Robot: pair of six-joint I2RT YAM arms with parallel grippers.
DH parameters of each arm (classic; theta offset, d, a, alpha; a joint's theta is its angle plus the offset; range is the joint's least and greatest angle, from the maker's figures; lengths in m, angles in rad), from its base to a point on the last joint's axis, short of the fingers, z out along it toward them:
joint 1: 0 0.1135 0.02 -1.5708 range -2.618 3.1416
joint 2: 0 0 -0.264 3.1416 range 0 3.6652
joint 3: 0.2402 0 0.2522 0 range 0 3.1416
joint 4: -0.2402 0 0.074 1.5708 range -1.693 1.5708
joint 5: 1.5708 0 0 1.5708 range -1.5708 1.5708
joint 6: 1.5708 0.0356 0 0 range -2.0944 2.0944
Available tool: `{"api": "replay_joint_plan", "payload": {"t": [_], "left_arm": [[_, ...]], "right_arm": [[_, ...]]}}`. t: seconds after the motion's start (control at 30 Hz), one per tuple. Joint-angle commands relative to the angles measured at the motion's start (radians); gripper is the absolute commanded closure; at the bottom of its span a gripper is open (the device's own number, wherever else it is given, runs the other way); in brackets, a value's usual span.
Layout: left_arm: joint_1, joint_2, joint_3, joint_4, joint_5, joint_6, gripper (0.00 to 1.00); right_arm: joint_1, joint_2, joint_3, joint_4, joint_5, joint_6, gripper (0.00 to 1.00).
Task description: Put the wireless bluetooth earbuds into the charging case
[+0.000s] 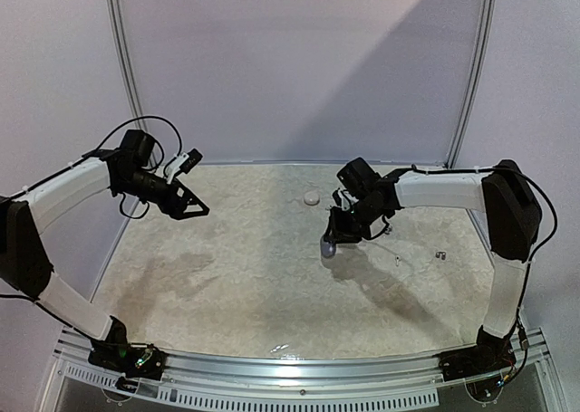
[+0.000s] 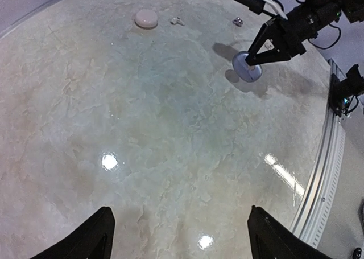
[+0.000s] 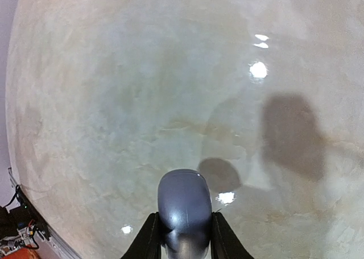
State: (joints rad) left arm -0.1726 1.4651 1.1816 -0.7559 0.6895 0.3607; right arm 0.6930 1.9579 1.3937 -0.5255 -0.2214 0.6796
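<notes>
Left end effector (image 1: 195,208): held up over the bench (image 1: 227,285), jaws spread apart.
Right end effector (image 3: 182,236): pointed down, clamped on the grey charging case (image 3: 183,202).
Earbuds (image 1: 441,255): seen lying on the bench, apart from the case.

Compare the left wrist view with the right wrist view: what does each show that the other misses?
Left wrist only: the round white case, two tiny earbuds lying apart beside it, and the open left gripper. Right wrist only: its fingers pressed against both sides of the grey oval case. Shared: that case, held in the right gripper, and the marble table.
</notes>
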Motion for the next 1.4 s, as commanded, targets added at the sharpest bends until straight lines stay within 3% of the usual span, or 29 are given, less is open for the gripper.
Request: {"api": "replay_joint_plan", "payload": {"t": [0.0, 0.17, 0.37, 0.63, 0.73, 0.8, 0.93, 1.07, 1.37], "left_arm": [[-0.054, -0.108, -0.065, 0.147, -0.006, -0.036, 0.17], [-0.102, -0.146, -0.127, 0.229, -0.007, -0.058, 0.15], [-0.117, -0.143, -0.147, 0.273, 0.012, -0.097, 0.15], [-0.144, -0.122, -0.041, 0.426, 0.155, -0.3, 0.15], [-0.156, -0.12, 0.016, 0.548, 0.242, -0.402, 0.13], [-0.184, -0.118, 0.043, 0.821, 0.318, -0.554, 0.1], [-0.225, -0.073, 0.07, 1.164, 0.319, -0.783, 0.02], [-0.261, 0.012, 0.15, 1.37, 0.342, -1.007, 0.01], [-0.341, 0.077, 0.244, 1.409, 0.348, -1.022, 0.05]], "right_arm": [[0.036, -0.084, 0.034, 0.048, 0.046, -0.073, 0.74], [0.036, -0.011, 0.117, -0.093, 0.11, -0.046, 0.76], [0.039, -0.037, 0.075, 0.028, 0.018, -0.023, 0.84], [0.047, -0.182, 0.306, 0.099, 0.037, -0.012, 0.85], [0.064, -0.244, 0.363, 0.203, 0.054, -0.004, 0.86], [0.094, -0.282, 0.397, 0.315, 0.055, 0.013, 0.88], [0.152, -0.299, 0.45, 0.399, 0.045, -0.024, 0.91], [0.199, -0.302, 0.496, 0.434, 0.053, -0.095, 0.92], [0.229, -0.296, 0.52, 0.406, 0.072, -0.154, 0.95]]}}
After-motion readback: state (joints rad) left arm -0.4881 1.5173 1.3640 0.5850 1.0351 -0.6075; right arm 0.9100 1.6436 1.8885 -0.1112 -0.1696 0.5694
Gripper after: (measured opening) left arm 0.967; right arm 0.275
